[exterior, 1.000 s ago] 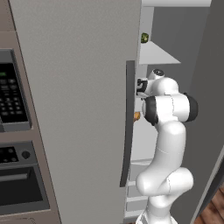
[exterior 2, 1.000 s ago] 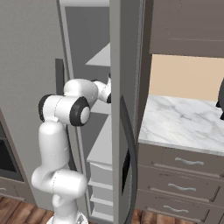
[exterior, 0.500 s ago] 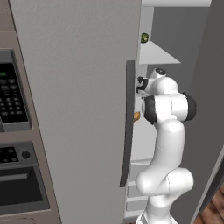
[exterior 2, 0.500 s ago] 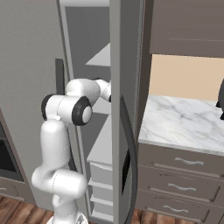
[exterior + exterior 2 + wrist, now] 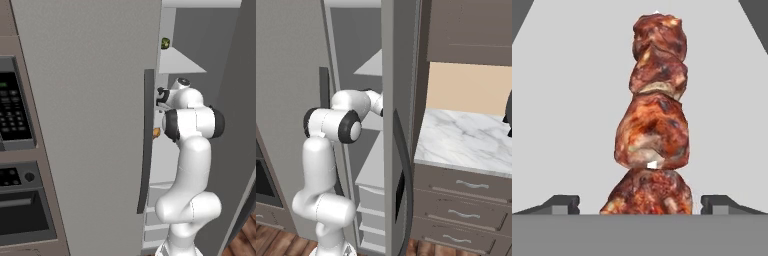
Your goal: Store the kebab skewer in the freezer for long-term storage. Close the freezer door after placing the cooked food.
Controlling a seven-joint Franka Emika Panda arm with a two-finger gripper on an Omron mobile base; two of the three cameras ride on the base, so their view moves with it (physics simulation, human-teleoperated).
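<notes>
Fingers [image 5: 646,202] spread wide | kebab skewer [image 5: 653,120] between them, untouched, on white shelf [image 5: 572,110]

no readable text, label, brand, number or sign anywhere. faint light marks on the oven's dark control panel [image 5: 14,112] at the left of the left base view — too small and blurred to make out. same for the knob panel [image 5: 17,176] just below it — nothing legible.
</notes>
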